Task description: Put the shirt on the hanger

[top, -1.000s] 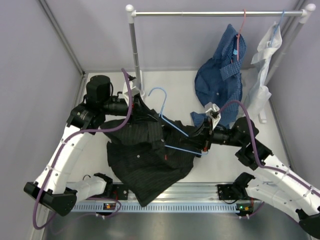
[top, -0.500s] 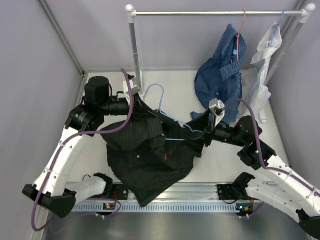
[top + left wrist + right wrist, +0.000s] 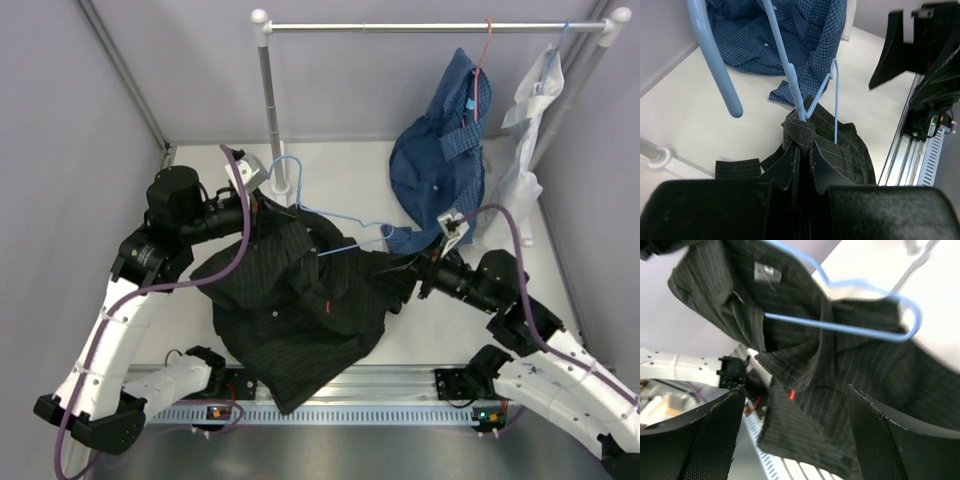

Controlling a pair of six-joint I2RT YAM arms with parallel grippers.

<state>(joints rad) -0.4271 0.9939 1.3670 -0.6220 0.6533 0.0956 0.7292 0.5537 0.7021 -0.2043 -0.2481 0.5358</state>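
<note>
L gripper [image 3: 256, 207] closed, pinching collar fabric of the shirt [image 3: 290, 310] together w/ the neck of the hanger [image 3: 335, 217]; wrist view shows cloth clamped in the jaws and blue wire rising out of it. Shirt held up at collar, rest draped on table [image 3: 340, 180] btwn the arms. Hanger hook sits beside L gripper; one shoulder end is bare, pointing toward R arm, lower bar runs under fabric. R gripper [image 3: 412, 277] wide open, holding nothing, just beside shirt edge. Blue checked shirt [image 3: 440, 160] & white garment [image 3: 530, 110] hang on rail [image 3: 400, 27].
</note>
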